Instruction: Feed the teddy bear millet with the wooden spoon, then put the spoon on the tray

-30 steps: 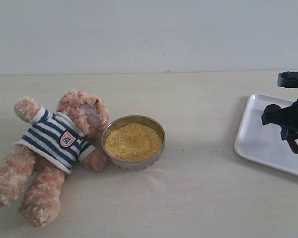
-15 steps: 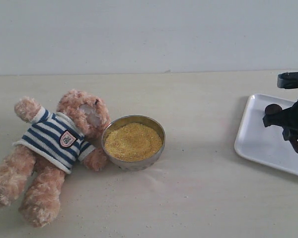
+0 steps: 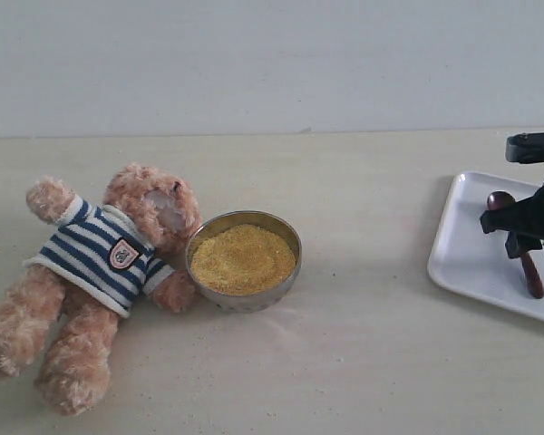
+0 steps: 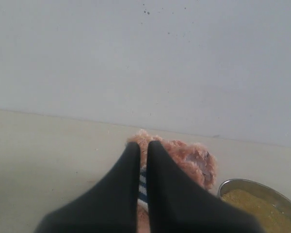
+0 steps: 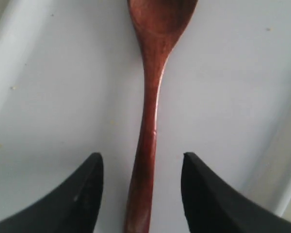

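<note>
The wooden spoon (image 5: pixel 148 121) lies flat on the tray (image 3: pixel 462 254), bowl end twd the tray's far side in the exterior view, handle running back under the right gripper (image 5: pixel 140 162). That gripper's jaws are spread wide, one finger each side of the handle w/ bare white tray showing btwn wood and pads, so nothing is pinched. It hangs just above the spoon, prob. b/c the drop-off is made and the arm only needs to lift clear. The left gripper (image 4: pixel 142 148) points twd the bear w/ fingers pressed nearly together, only a sliver btwn them, holding nothing; parked out of the way, I'd say. The teddy bear (image 3: pixel 109 263) lies on its back on the table (image 3: pixel 372 362), head and one paw right against the metal bowl (image 3: pixel 245 299). That keeps the muzzle close to the millet (image 3: pixel 243 258) heaped inside. Bowl and tray are well apart. Judging by this layout, the spoon step looks done; feeding can't be confirmed.
</note>
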Robot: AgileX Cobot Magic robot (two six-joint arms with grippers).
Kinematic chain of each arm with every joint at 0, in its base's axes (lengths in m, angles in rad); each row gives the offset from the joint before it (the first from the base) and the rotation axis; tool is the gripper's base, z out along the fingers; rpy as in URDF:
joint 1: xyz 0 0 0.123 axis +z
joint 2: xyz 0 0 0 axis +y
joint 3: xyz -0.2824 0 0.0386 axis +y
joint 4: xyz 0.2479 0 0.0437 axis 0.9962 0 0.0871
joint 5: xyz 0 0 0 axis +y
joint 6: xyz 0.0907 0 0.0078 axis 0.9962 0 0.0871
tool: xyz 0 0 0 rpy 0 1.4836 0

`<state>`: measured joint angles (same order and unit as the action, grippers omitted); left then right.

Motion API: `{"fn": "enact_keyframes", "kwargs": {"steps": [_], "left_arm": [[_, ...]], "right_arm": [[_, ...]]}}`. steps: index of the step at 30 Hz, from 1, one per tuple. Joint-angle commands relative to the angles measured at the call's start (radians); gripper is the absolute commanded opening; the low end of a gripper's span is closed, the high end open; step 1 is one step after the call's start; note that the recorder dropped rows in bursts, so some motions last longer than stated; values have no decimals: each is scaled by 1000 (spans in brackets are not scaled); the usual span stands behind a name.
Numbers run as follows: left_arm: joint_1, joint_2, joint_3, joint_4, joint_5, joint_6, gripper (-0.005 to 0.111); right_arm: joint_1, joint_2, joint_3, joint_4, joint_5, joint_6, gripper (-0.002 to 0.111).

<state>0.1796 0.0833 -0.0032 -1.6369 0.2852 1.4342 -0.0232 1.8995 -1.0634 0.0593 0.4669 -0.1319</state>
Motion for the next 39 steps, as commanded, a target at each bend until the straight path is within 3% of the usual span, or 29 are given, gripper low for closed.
{"fn": "enact_keyframes", "kwargs": {"steps": [1, 2, 3, 7, 10, 16, 18, 24, 27, 33, 39], "left_arm": [[-5, -6, 3, 8, 10, -2, 5], [-5, -6, 3, 8, 10, -2, 5], [-5, -6, 3, 8, 10, -2, 5], [-5, -6, 3, 8, 10, -2, 5], [-5, -6, 3, 8, 6, -2, 5], [-3, -6, 3, 8, 2, -2, 5], [-3, -6, 3, 8, 2, -2, 5], [-3, -6, 3, 8, -4, -2, 5], [-3, -6, 3, 8, -4, -2, 5], [-3, -5, 3, 8, -9, -2, 5], [-3, -5, 3, 8, -9, -2, 5]], "right_arm": [[-8, -8, -5, -24, -13, -3, 50], [-8, -20, -5, -33, -10, 8, 50], [-8, -55, -5, -49, -9, 56, 42], [-8, -202, -5, -88, -29, 163, 0], [-8, -444, 77, -91, -175, 315, 0], [-8, -983, 598, -81, -724, 358, 0], [-6, -1121, 682, -79, -771, 414, 0], [-6, -1676, 796, -107, -602, 403, 0], [-6, -1837, 796, -186, -540, 267, 0], [40, -1899, 801, -161, -164, 212, 0], [93, -1899, 854, -130, -165, 153, 0]]}}
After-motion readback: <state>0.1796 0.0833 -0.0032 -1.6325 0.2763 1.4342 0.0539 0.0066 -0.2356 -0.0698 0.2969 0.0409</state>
